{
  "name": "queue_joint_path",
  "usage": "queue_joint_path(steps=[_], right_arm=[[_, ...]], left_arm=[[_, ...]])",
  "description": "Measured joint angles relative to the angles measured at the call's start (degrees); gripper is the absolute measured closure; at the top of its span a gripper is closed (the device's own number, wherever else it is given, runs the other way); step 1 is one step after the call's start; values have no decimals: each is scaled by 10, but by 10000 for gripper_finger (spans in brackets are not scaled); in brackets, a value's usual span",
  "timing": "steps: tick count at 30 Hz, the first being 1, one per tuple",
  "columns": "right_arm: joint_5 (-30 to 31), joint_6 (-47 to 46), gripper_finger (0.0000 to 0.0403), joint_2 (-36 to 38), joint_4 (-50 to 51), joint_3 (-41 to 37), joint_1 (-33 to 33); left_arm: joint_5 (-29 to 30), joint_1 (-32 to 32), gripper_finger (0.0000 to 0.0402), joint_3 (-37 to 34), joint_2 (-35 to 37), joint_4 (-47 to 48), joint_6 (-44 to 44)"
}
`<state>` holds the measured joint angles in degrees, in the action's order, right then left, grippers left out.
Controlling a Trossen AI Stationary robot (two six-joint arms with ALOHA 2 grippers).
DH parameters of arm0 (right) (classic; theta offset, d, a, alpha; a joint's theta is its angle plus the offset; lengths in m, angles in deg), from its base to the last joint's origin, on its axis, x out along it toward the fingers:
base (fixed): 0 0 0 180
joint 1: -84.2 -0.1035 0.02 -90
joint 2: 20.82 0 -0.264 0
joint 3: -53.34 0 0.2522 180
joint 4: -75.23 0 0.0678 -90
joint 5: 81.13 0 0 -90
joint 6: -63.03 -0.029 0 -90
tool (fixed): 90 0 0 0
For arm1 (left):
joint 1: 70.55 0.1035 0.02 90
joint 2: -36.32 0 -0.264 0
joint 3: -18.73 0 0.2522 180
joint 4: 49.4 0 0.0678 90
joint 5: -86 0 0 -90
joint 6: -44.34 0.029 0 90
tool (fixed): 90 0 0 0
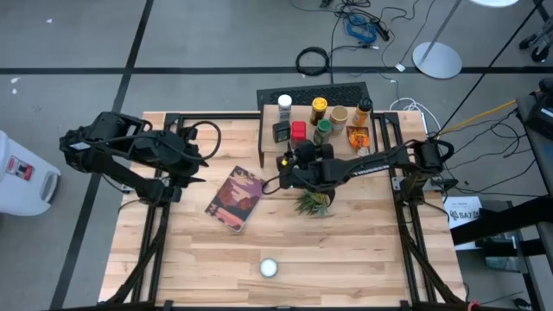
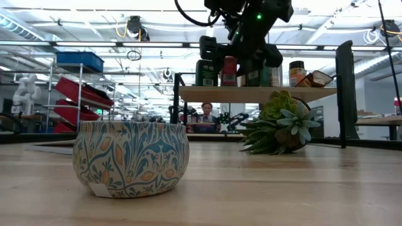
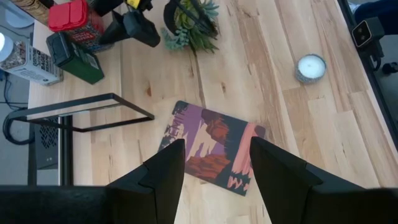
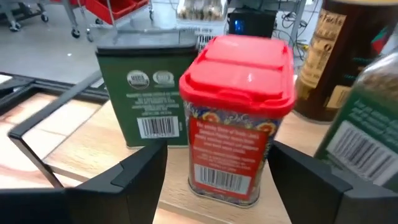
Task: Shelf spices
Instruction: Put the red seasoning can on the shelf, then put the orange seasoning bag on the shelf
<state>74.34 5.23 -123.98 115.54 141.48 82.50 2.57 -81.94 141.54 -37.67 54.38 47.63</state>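
The red-topped tin point(image 4: 237, 118) stands upright on the shelf point(image 4: 112, 162), just beside a dark green tin point(image 4: 148, 93) that also stands on the board. Both carry white barcode panels facing the right wrist camera, and the green one has two round seals above its barcode; the small print on either is too fine to read. A dark brown jar point(image 4: 336, 56) with a gold label and a green-labelled jar point(image 4: 367, 124) with its own barcode stand close on the red tin's other side. The right gripper point(image 4: 217, 171) sits at the red tin with its two dark fingers spread wide on either side of it, open and not gripping. In the high view the shelf point(image 1: 270, 114) stands at the table's point(image 1: 363, 259) far edge, crowded with jars. The left gripper point(image 3: 214, 171) hangs partly open and holds nothing, above a maroon picture book point(image 3: 214, 149) on the table.
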Motion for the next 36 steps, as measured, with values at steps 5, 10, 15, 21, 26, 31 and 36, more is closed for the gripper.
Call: queue_joint_path(steps=[5,10,15,21,26,31,36], right_arm=[[23,0,138,18,13,0,-14],[24,3,138,41,32,0,-31],[23,17,138,60,51,0,-63],[21,15,138,83,130,0,-114],[1,13,138,120,249,0,-152],[-83,-25,138,171,407,0,-187],[-142,-85,138,227,561,0,-202]], left_arm=[[0,0,210,0,0,0,0],[0,0,210,0,0,0,0],[0,0,210,0,0,0,0],[0,0,210,0,0,0,0],[0,0,210,-3,0,-6,0],[-1,0,210,-54,0,-85,8],[-26,0,210,-154,-11,-202,28]])
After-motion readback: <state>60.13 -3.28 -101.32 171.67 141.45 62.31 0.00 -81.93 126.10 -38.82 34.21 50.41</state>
